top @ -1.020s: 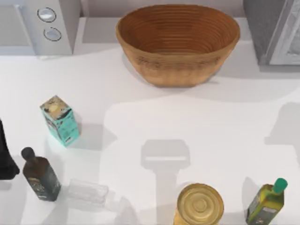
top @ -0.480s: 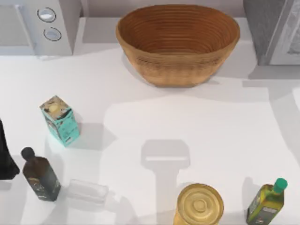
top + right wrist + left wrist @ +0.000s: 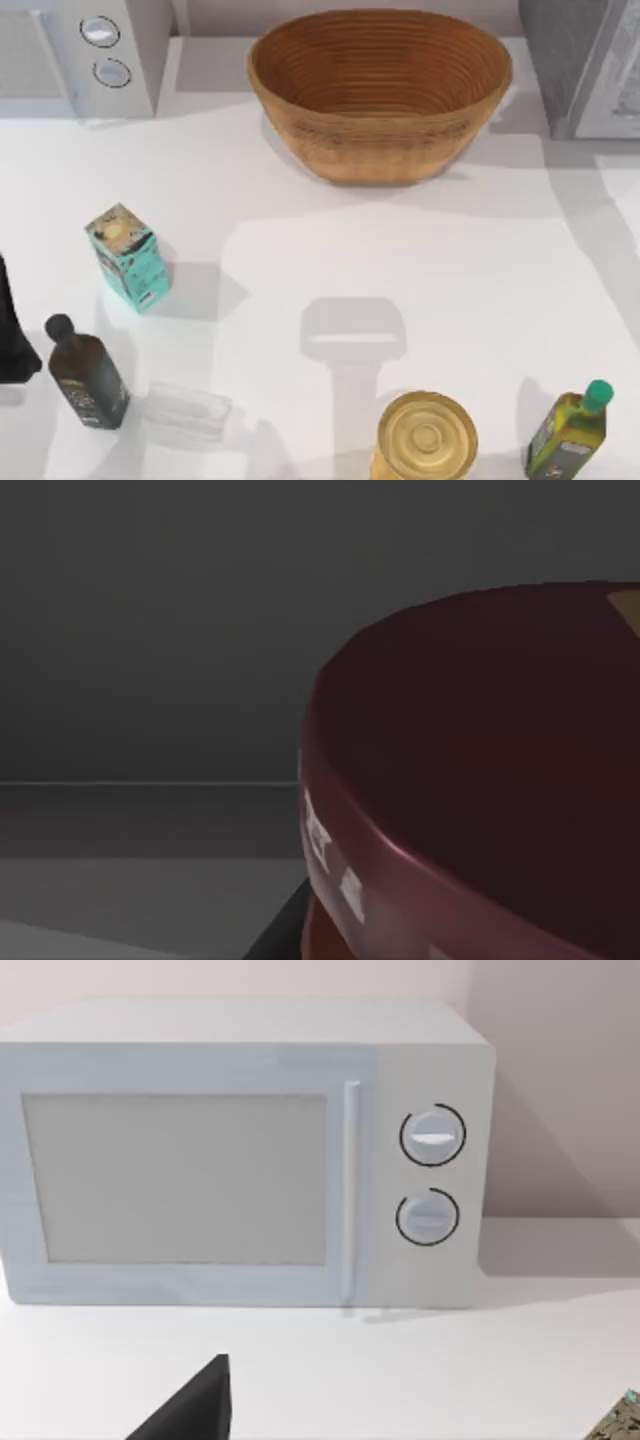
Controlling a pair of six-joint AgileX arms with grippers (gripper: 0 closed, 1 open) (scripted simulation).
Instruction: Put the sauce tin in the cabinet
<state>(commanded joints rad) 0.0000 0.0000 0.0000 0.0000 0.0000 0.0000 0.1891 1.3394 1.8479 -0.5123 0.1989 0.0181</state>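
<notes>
Top view bright, soft shadows across table [image 3: 300, 200]; right wrist view dim, tin [image 3: 480, 780] probably defocused.

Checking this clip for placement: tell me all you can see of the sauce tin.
The sauce tin fills much of the right wrist view, very close: a dark maroon, glossy flat top with a rounded rim and small pale print marks below the edge. Behind it lies a dim grey interior with a flat floor. What holds or supports it cannot be seen.
</notes>
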